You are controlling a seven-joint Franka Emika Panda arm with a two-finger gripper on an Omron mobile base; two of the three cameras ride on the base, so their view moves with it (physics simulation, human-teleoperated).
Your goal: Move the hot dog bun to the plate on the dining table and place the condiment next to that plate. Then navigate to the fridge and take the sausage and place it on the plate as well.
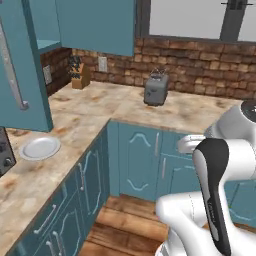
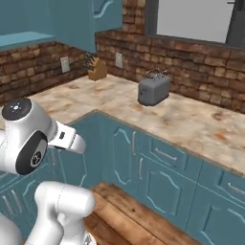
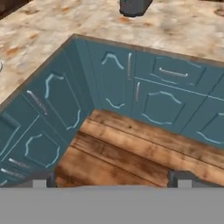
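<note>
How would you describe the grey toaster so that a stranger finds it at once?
Start from the brick wall under the window, then look down to the marbled counter. The toaster stands there alone, a boxy grey metal thing, unlike the brown knife block in the corner.

end effector (image 3: 112,178), fingertips spread wide, facing wood floor (image 3: 131,148), teal corner cabinets (image 3: 109,78)

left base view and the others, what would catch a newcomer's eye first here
The grey toaster stands out first, alone on the marbled corner counter against the brick wall. Next comes the small white plate near the counter's left end, and the knife block tucked in the far corner. In the hand view the gripper is open, its fingertips spread wide over the wooden floor and the teal cabinet doors.
</note>
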